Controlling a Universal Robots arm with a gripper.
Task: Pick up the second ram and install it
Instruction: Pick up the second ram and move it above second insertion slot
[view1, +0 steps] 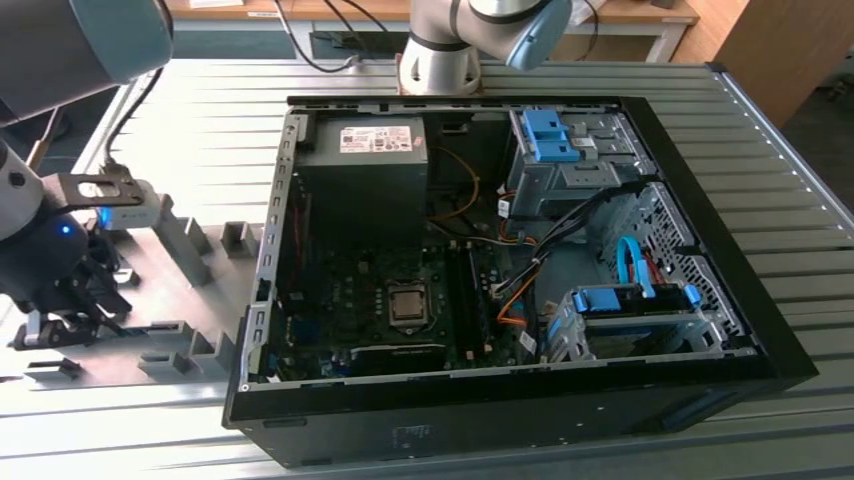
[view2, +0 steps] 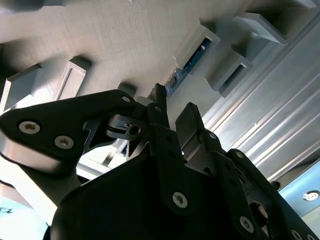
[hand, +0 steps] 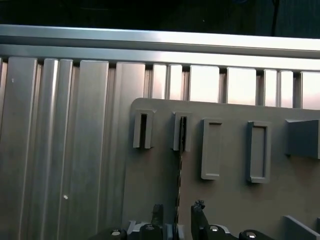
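The pincer is spread, with one of its fingers on each side of the second ram. A sliver of gap shows on both sides in the first wrist view, so nothing is pinched yet. The ram stands on edge, its far end seated in a slotted grey block on the fixture plate. In the second wrist view the ram shows blue-green (its chips are too small to make out). All of this sits on the ribbed desk outside the computer case, just beside the case's wall on the exterior view's left and well apart from the motherboard inside it. I judge the stick light and stiff but fragile: a thin board that tolerates no bending, with smooth faces that could slip. The best hold seems to be across its two flat faces near mid-length, away from the contact edge, firm without crushing
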